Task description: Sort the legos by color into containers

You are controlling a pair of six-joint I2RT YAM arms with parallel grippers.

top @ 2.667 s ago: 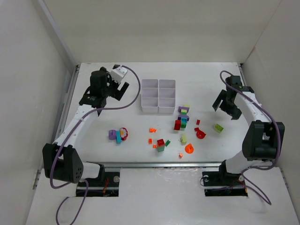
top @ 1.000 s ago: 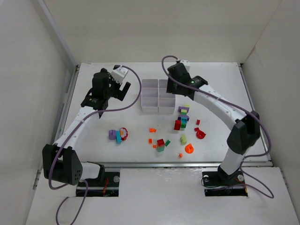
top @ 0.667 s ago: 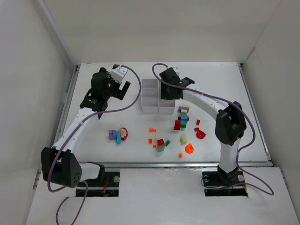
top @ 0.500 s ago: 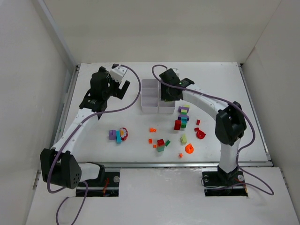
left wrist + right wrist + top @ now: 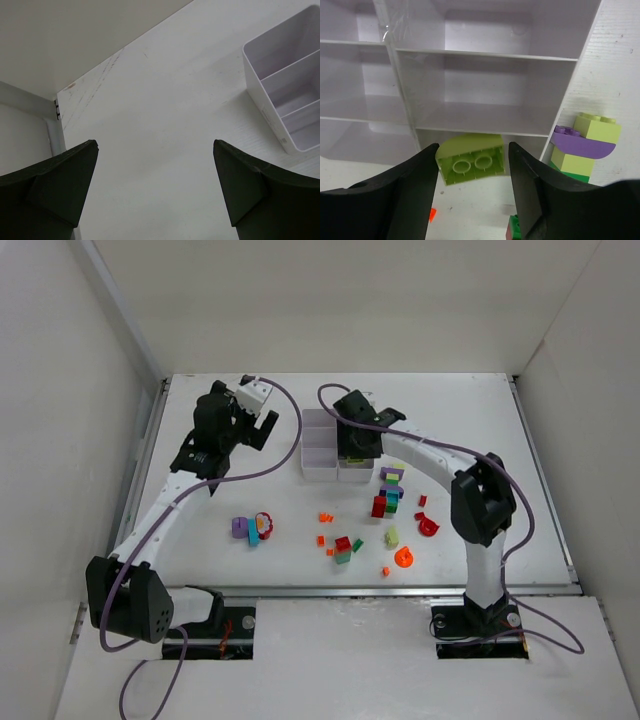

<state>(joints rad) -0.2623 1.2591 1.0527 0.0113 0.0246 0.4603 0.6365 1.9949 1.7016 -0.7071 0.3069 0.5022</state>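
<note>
The white desk [image 5: 250,575] fills the overhead view, and both arms are out over it. The right arm [image 5: 440,455] sweeps in a long arc from its base at 5 o'clock, up and across to the middle, and ends over the tray. The left arm [image 5: 165,505] climbs the 9 o'clock side, its head well apart from the tray, at the tray's 9 o'clock.

The tray [image 5: 318,445] is white with thin walls, two columns by three rows. It sits just toward 12 o'clock of the desk's centre.

Now the tools. The right tool [image 5: 472,172] is letting go of a lime brick [image 5: 470,159], studs toward the wrist camera, a finger loose on each side. It hangs right at the tray's near wall, over the right column from above. Which compartment exactly is hard to call. The left tool [image 5: 154,150] hangs with its fingers spread wide over bare desk, the tray's corner at its 2 o'clock.

The loose legos [image 5: 385,510] lie scattered toward 5 and 6 o'clock of the tray:
- A purple-and-lime stack [image 5: 582,142] stands just beside the tray, at 3 o'clock of the lime brick.
- A purple, teal and red cluster [image 5: 252,528] lies off at 7 o'clock.
- A red-and-green stack [image 5: 343,548] is near 6 o'clock.
- A red round piece [image 5: 428,527] and an orange round piece [image 5: 404,558] lie at 5 o'clock.
- Tiny orange bits [image 5: 325,517] are sprinkled between.
</note>
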